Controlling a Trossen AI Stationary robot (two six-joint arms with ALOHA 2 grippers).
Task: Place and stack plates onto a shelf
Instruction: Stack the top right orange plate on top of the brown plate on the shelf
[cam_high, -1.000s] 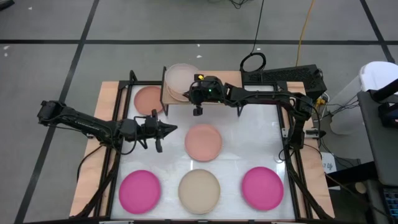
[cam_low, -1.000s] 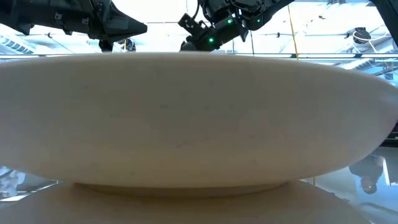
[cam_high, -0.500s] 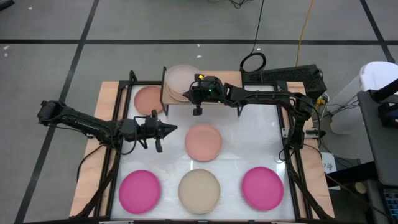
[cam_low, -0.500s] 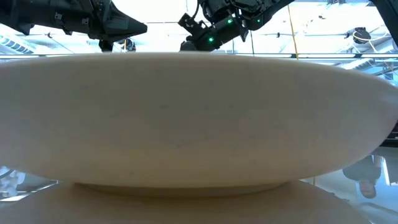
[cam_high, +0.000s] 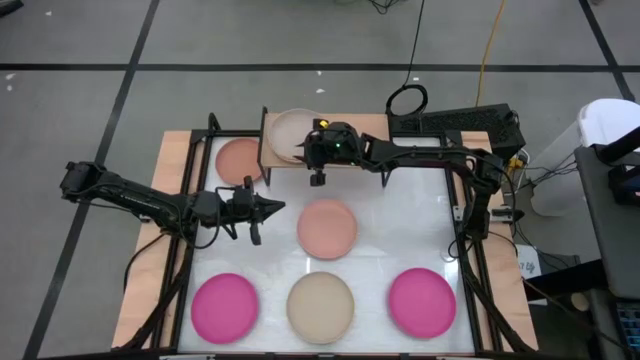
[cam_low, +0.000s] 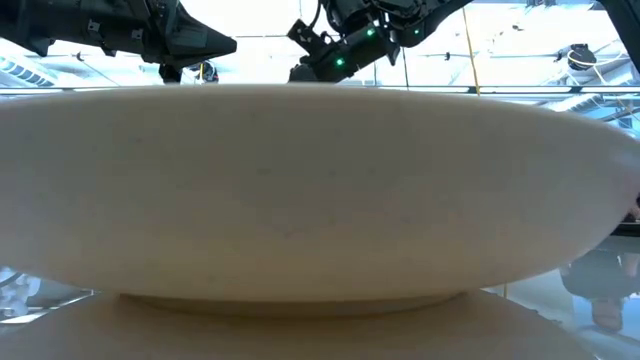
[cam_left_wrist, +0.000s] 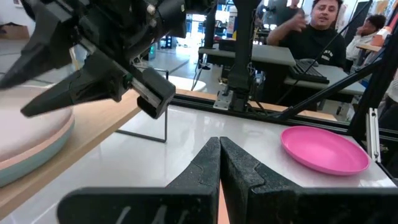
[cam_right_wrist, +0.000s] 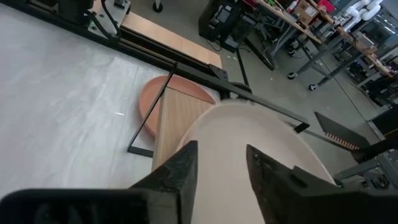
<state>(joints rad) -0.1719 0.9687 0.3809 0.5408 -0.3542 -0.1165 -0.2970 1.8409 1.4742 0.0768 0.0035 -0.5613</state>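
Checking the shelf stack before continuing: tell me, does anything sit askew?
Nothing stands out. The plates on the shelf lie flat and stacked under the right gripper; the rest lie flat.

Closed left end effector (cam_left_wrist: 219, 163) near a magenta plate (cam_left_wrist: 324, 150), stacked plates (cam_left_wrist: 28, 140) on the shelf (cam_left_wrist: 93, 140).

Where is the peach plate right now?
In the high view, the peach plate lies mid-table, right of the left gripper, with the beige plate below it.
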